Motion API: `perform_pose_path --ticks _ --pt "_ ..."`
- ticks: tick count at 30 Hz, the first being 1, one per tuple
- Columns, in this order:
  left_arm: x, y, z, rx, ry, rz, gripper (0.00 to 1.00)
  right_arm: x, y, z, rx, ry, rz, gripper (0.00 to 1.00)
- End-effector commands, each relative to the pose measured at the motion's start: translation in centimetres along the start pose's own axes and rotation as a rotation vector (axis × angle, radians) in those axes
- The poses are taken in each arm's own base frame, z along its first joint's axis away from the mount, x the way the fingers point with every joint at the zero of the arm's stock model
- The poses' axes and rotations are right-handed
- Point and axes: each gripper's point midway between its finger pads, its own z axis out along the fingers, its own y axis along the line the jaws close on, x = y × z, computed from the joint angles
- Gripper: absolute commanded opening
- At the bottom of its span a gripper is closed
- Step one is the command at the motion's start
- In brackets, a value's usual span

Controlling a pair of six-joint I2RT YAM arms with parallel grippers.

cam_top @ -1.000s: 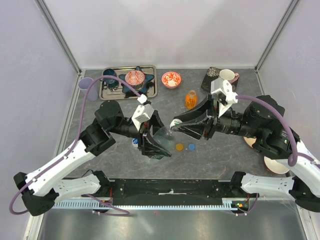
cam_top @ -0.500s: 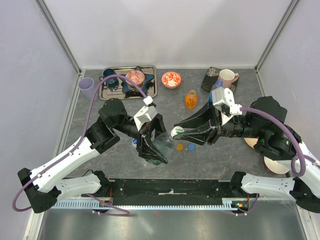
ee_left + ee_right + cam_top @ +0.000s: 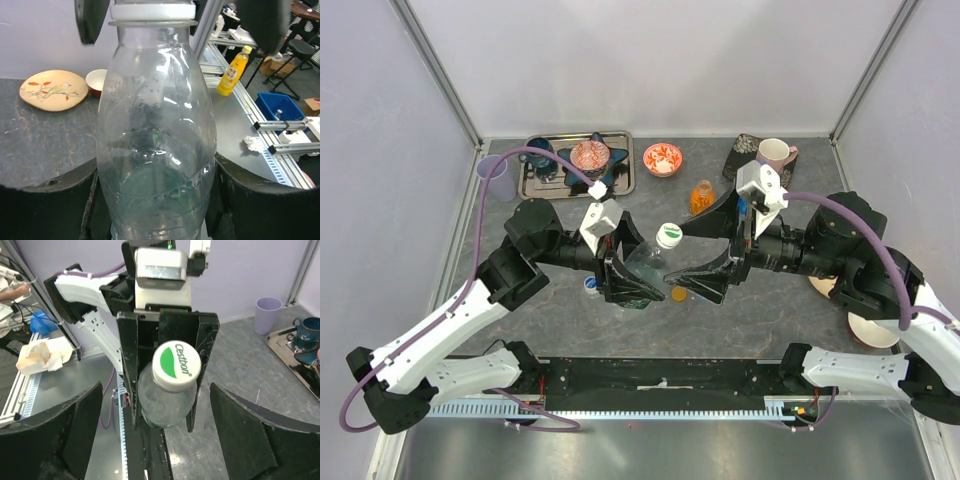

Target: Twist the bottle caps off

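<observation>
A clear bottle (image 3: 645, 266) with a white-and-green cap (image 3: 668, 236) is held off the table, my left gripper (image 3: 636, 278) shut on its body. The left wrist view shows the bottle (image 3: 155, 150) filling the frame between both pads, its cap (image 3: 152, 10) at the top. My right gripper (image 3: 680, 262) stands open, one finger on each side of the cap and apart from it. From the right wrist, the cap (image 3: 176, 366) faces the camera between spread fingers (image 3: 260, 435). An orange bottle (image 3: 701, 199) stands behind. A loose orange cap (image 3: 677, 295) lies on the table.
At the back left a metal tray (image 3: 620, 186) carries cups and a bowl. A red patterned bowl (image 3: 662, 158), a pink mug (image 3: 775, 152) and a lilac cup (image 3: 492, 168) stand along the back. Plates (image 3: 870, 330) lie at the right, under my right arm.
My right gripper has opened off the white-and-green cap, which stays on the bottle. The left gripper keeps its hold and has raised the bottle's neck slightly.
</observation>
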Motion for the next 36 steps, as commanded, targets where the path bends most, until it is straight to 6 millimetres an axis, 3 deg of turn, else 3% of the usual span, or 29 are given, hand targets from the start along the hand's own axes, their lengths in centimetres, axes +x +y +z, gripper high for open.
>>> perform_pose_path --ticks 1,7,10,11,13,15,16,18,24,36 --pt "-0.7 1.3 -0.3 -0.085 -0.015 0.065 0.37 -4.1 0.3 -0.9 0.036 -0.118 0.024 0.98" --pt "-0.5 5.4 -1.0 -0.317 -0.019 0.075 0.37 -7.2 -1.3 -1.6 0.156 -0.228 0.085 0.98" --pt "-0.5 7.1 -1.4 -0.439 -0.023 0.117 0.37 -7.5 -4.2 -1.7 0.323 -0.247 0.160 0.98" --pt "-0.7 8.2 -1.9 -0.525 -0.031 0.134 0.37 -7.2 -5.9 -2.0 0.423 -0.253 0.188 0.98" --pt "-0.4 8.6 -1.7 -0.583 -0.018 0.177 0.37 -6.3 -7.6 -1.6 0.509 -0.241 0.235 0.97" --pt "-0.5 10.3 -2.6 -0.730 -0.020 0.200 0.38 -5.1 -9.5 -1.7 0.627 -0.224 0.291 0.96" --pt "-0.4 10.1 -2.3 -0.751 -0.008 0.235 0.39 -4.8 -10.3 -1.2 0.665 -0.209 0.304 0.95" --pt "-0.4 11.7 -3.1 -0.887 0.005 0.266 0.39 -4.0 -11.3 -1.1 0.731 -0.191 0.330 0.93" --pt "-0.2 13.0 -3.5 -1.055 0.036 0.318 0.37 -3.6 -12.5 0.0 0.786 -0.173 0.349 0.90" --pt "-0.1 13.0 -3.3 -1.073 0.034 0.330 0.34 -1.8 -13.4 0.4 0.824 -0.132 0.338 0.72"
